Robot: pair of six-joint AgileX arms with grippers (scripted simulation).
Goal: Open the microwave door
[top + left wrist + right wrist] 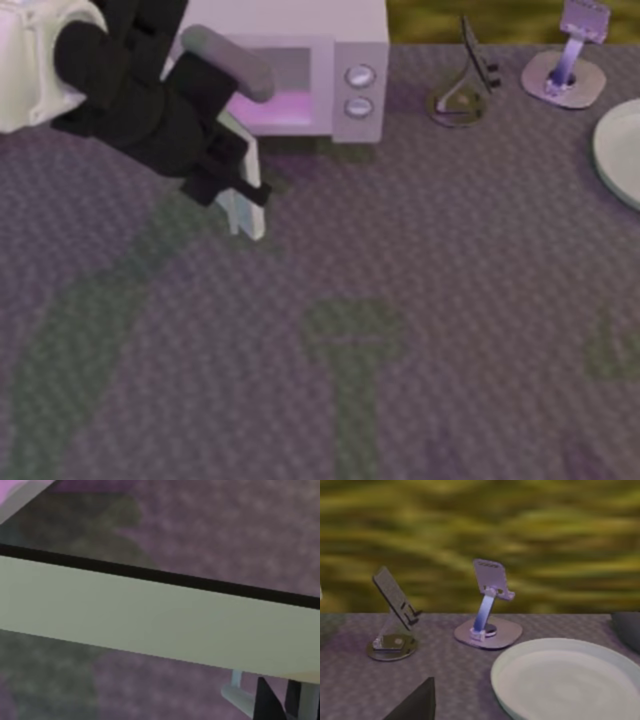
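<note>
The microwave (300, 60) sits at the far edge of the worktop (420, 330), at about 11 o'clock in the top view, its two round knobs (359, 90) on the narrow panel at its right end. The microwave door (245, 190) is swung well out toward the front, hinged at the left, so its pale edge points toward 6 o'clock and the pink-lit cavity (275, 95) lies exposed. The left claw (228, 180) is at the door's outer end; whether its fingers are apart or clamped on the door, I cannot tell.

The left arm (140, 90) reaches in from 10 o'clock and covers the microwave's left part. In front of the door and to its right the worktop is bare, leaving open room.

At 1 o'clock, well apart from the microwave, a dark phone stand (465, 85) leans on a round base, with a lilac phone stand (565, 65) just beside it further right. A white plate (620, 150) is cut by the edge at 3 o'clock.

The left wrist view shows only the door's broad pale face (150, 625) with a dark line along one edge, and a finger (267, 702) at the corner. The right wrist view gives both stands (395, 625) (487, 615) and the plate (570, 680) from low and near; a dark finger of the right claw shows at the bottom edge there.
</note>
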